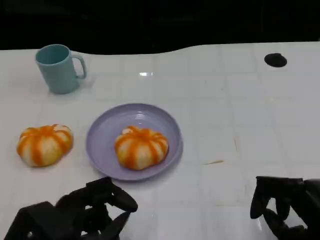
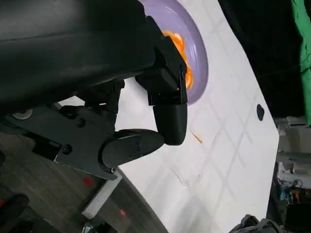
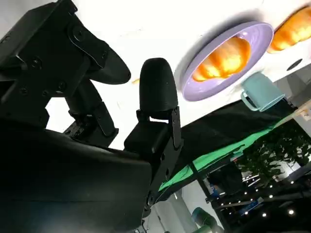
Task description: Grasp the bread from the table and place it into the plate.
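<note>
You have one bread (image 1: 141, 147) already sitting in the plate (image 1: 102, 131), a little toward the right-hand side of it, and a second bread (image 1: 44, 144) lying on the bench (image 1: 240, 115) just ahead of your left hand (image 1: 82, 212) and slightly outboard of it, close beside the plate but not touching it. Your left hand holds nothing, fingers closed and partly curled, low over the near edge of the bench; your right hand (image 1: 285, 206) also holds nothing, fingers loosely curled, well off to the other side of the plate. Main risk, as I judge it: if you reach straight forward with the left hand you meet the plate rim first and may push the plate or disturb the bread in it, since the plate lies directly ahead of the fingers. Second risk: the free bread looks soft and domed, so a tight squeeze may dent it and a shallow one may let it roll away outboard. Third: the plate has limited bare room, so a careless drop may land on the bread already there. The teal mug (image 1: 59, 68) stands far ahead, out of the path. Both breads are round, pale, with orange glazed stripes meeting at the top.
</note>
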`<state>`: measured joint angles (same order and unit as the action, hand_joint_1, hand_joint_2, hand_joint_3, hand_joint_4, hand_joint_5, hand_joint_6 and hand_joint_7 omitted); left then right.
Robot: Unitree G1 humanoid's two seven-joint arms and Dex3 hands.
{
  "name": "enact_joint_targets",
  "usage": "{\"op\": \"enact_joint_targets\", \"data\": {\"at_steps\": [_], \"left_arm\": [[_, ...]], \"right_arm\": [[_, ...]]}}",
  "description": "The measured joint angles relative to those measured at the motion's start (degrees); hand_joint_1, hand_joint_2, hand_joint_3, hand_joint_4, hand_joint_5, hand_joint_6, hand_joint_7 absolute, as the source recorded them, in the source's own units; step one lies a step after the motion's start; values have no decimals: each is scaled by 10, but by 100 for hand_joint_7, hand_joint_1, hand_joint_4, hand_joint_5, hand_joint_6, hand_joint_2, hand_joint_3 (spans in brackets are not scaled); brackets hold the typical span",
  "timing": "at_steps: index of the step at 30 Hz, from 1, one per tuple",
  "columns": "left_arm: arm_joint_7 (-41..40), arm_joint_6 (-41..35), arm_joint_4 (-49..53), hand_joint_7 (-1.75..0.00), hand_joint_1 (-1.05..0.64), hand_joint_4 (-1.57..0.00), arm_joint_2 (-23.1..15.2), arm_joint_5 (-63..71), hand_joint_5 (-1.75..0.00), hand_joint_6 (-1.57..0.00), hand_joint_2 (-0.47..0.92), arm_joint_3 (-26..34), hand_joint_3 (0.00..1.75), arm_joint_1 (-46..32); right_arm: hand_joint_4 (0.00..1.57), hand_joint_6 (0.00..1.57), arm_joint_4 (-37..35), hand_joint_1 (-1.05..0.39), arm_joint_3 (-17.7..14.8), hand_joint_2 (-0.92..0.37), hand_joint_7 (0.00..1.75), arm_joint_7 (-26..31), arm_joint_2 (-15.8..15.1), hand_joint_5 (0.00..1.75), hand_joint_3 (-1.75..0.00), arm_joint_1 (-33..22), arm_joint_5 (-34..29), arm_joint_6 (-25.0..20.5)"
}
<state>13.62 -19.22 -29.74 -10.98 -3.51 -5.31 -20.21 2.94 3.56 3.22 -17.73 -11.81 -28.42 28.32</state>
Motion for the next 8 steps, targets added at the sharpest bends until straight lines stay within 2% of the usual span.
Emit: {"op": "enact_joint_targets", "data": {"at_steps": [8], "left_arm": [[3,3,5,-129,-22,-65,-3,0,-175,-61,81,0,65,0]], "right_arm": [[94,83,4,-6,6,-18,147,0,0,175,-144,0,0,-7]]}}
